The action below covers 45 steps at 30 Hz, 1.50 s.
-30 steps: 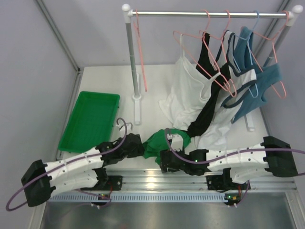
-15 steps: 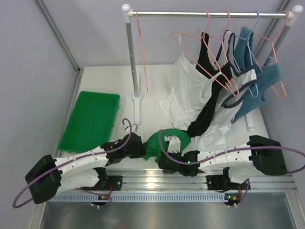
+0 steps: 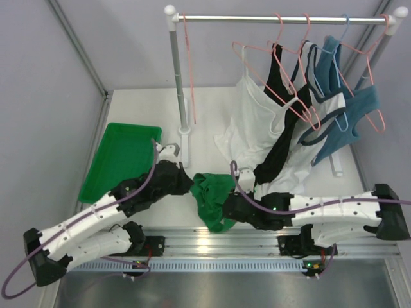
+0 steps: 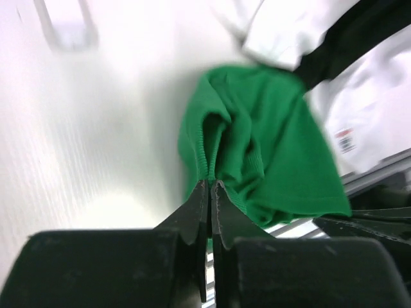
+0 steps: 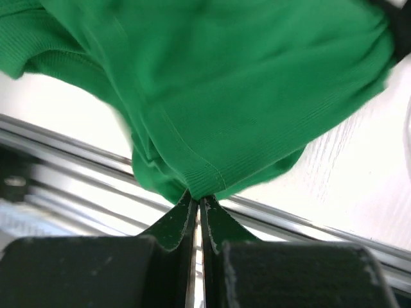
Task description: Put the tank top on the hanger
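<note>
The bright green tank top [image 3: 212, 192] hangs bunched between my two grippers near the table's front edge. My left gripper [image 3: 191, 185] is shut on a ribbed fold at its left side, seen close up in the left wrist view, where the gripper [image 4: 210, 183] pinches the tank top [image 4: 276, 147]. My right gripper [image 3: 226, 206] is shut on the hem at its lower right; the right wrist view shows the gripper [image 5: 196, 196] under the draped tank top [image 5: 225, 83]. An empty salmon-pink hanger [image 3: 189, 70] hangs edge-on at the left end of the rail.
A green plastic tray [image 3: 112, 168] lies at the left. The rack's post [image 3: 177, 83] and rail [image 3: 257, 19] stand behind. White [image 3: 253, 122], black [image 3: 281, 144] and teal [image 3: 359, 106] garments hang on more hangers at the right. An aluminium rail [image 3: 212, 240] runs along the near edge.
Both grippers closed on the green tank top. The left arm reached further over the table and the top came up off it, now hanging bunched between the grippers.
</note>
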Available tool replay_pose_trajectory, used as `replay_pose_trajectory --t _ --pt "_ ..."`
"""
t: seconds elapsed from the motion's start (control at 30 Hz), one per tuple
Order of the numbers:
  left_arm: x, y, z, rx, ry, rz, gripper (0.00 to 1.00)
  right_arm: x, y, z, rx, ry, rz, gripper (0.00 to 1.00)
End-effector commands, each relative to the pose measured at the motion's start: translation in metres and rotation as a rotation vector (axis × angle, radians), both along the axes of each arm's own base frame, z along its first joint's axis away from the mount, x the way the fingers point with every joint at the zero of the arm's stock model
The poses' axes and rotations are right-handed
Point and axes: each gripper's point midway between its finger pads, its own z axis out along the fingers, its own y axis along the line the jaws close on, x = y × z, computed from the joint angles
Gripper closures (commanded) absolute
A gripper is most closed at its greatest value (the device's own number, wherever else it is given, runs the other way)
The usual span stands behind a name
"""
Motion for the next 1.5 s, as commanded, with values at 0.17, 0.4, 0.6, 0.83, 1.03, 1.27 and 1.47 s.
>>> replay_pose_trajectory --t 0.17,0.4,0.6,0.83,1.03,1.27,1.47 --pt "0.007 0.027 0.129 -0.010 -0.189 0.020 1.00 0.030 -0.026 0.094 0.047 -0.183 -0.040 0.97" --pt "0.016 0.030 0.169 0.015 -0.250 0.027 1.00 0.051 -0.057 0.129 0.024 -0.256 -0.107 1.00" --pt "0.015 0.024 0.176 -0.004 -0.249 0.007 1.00 0.070 -0.090 0.133 0.043 -0.258 -0.166 0.92" --pt "0.004 -0.032 0.137 -0.055 -0.155 -0.225 1.00 0.059 -0.050 0.120 0.098 -0.266 0.070 0.49" --pt "-0.022 -0.072 0.108 -0.143 -0.094 -0.480 1.00 0.045 -0.001 0.132 0.238 -0.365 0.336 0.34" --pt "-0.033 -0.080 0.100 -0.168 -0.095 -0.578 1.00 0.032 0.036 0.141 0.307 -0.441 0.545 0.32" --pt "-0.043 -0.088 0.102 -0.219 -0.110 -0.651 1.00 0.026 0.060 0.133 0.324 -0.464 0.647 0.33"
